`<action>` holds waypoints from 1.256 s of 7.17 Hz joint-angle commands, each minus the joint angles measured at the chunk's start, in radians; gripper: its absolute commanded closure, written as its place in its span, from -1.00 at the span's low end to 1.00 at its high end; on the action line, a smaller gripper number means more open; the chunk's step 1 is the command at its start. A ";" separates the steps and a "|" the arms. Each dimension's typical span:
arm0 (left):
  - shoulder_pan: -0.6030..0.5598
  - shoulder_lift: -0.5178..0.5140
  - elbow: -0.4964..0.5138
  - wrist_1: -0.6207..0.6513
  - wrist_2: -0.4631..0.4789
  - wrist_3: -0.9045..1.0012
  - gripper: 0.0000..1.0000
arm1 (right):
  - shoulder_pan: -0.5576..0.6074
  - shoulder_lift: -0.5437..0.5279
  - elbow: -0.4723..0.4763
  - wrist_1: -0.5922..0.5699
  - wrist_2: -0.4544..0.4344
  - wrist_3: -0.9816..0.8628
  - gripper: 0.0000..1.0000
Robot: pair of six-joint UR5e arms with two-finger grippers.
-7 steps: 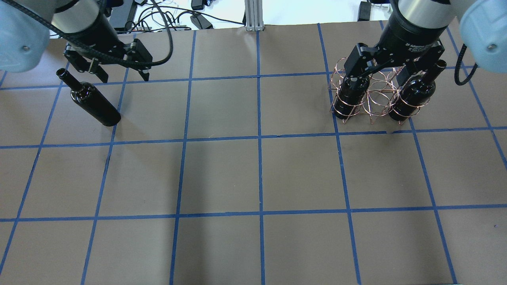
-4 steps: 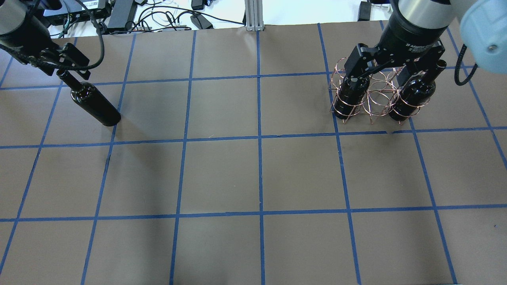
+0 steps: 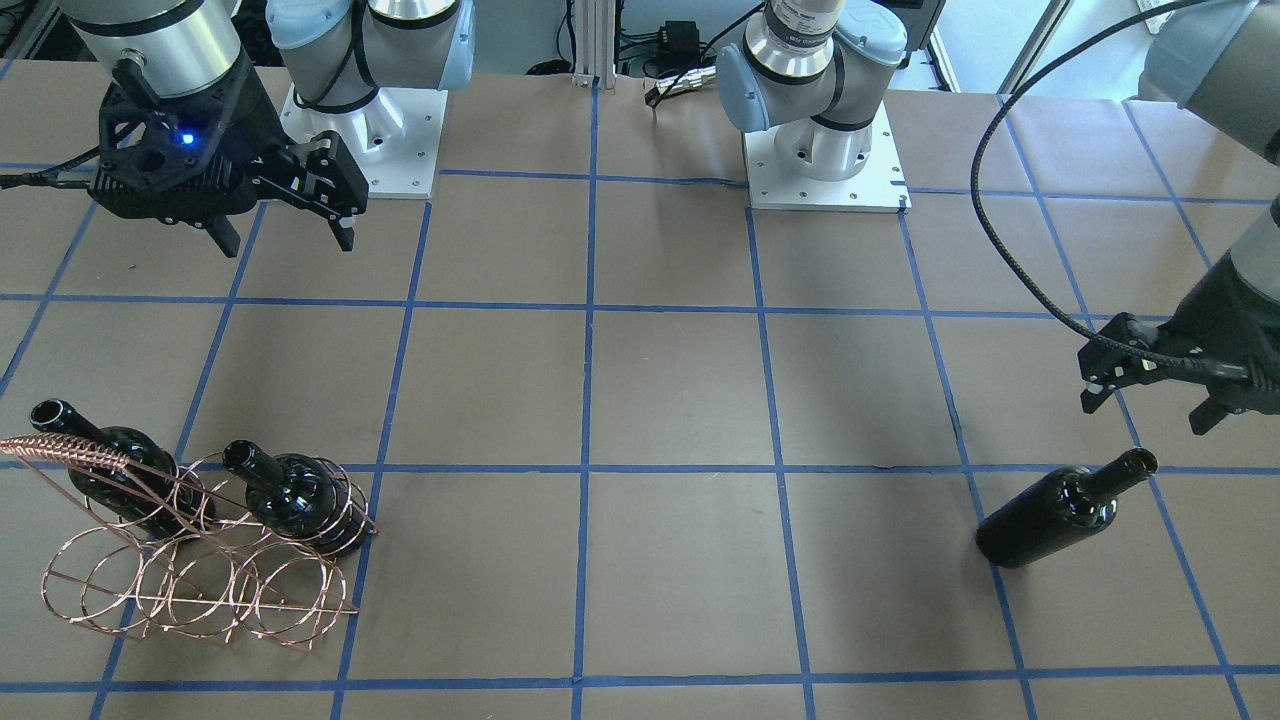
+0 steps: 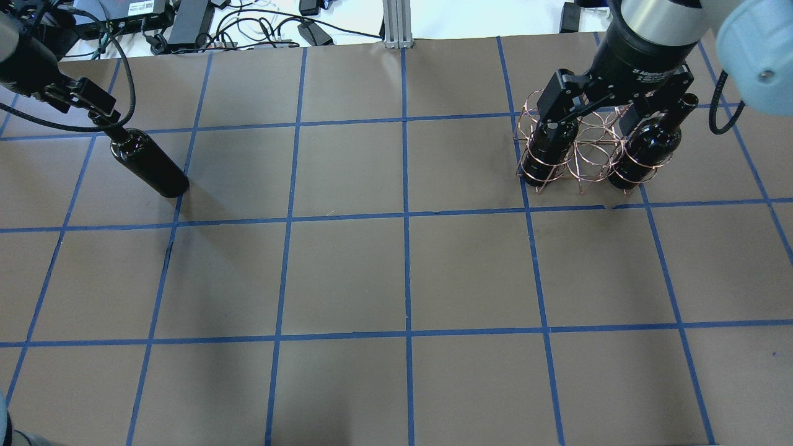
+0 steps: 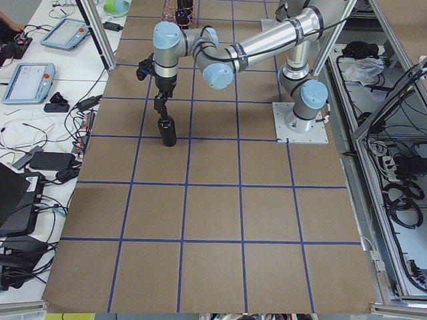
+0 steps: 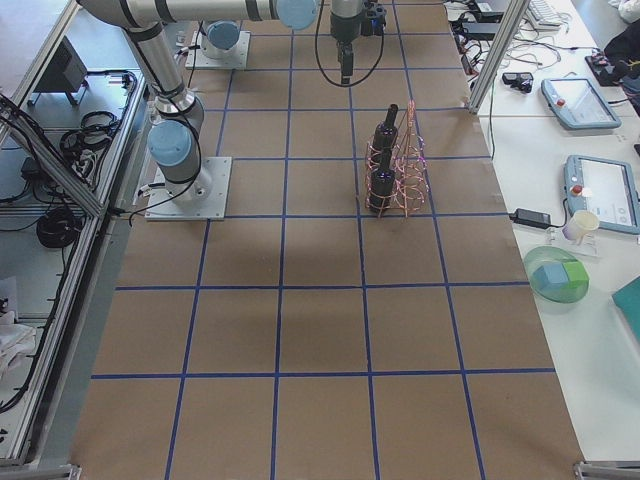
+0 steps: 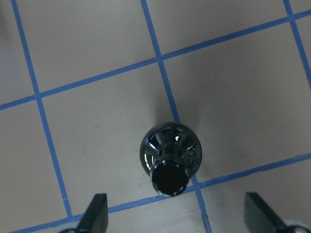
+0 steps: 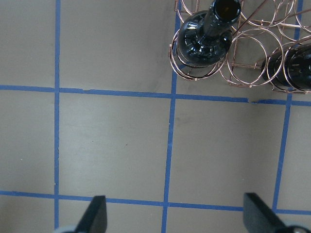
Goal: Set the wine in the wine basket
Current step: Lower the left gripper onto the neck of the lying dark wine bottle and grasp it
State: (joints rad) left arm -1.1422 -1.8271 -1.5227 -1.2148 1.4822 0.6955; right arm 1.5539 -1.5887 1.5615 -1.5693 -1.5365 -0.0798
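Observation:
A near-black wine bottle (image 4: 148, 164) stands upright on the table at the far left, also in the front view (image 3: 1060, 510) and the left side view (image 5: 167, 130). My left gripper (image 4: 87, 105) (image 3: 1145, 415) hangs open just above its mouth. The left wrist view looks down on the mouth (image 7: 170, 177), with my gripper (image 7: 177, 216) spread and empty. The copper wire basket (image 4: 582, 148) (image 3: 190, 580) holds two alike bottles (image 4: 548, 148) (image 4: 644, 152) in its outer slots. My right gripper (image 4: 598, 121) (image 3: 288, 243) is open and empty, on the robot's side of the basket.
Brown paper with a blue tape grid covers the table (image 4: 403, 279). Cables and power bricks (image 4: 248, 25) lie beyond the far edge. The arm bases (image 3: 820, 150) stand on white plates at the robot's side. The basket's middle slot (image 8: 248, 63) holds nothing.
My left gripper has swung left from beside the standing bottle's neck to over its mouth. The right arm and the basket have not moved.

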 commanded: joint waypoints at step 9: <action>0.022 -0.052 -0.005 0.011 -0.031 -0.071 0.74 | -0.005 0.003 0.000 -0.002 -0.004 0.000 -1.00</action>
State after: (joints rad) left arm -1.1205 -1.8795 -1.5274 -1.1926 1.4525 0.6231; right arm 1.5493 -1.5870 1.5610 -1.5718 -1.5402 -0.0799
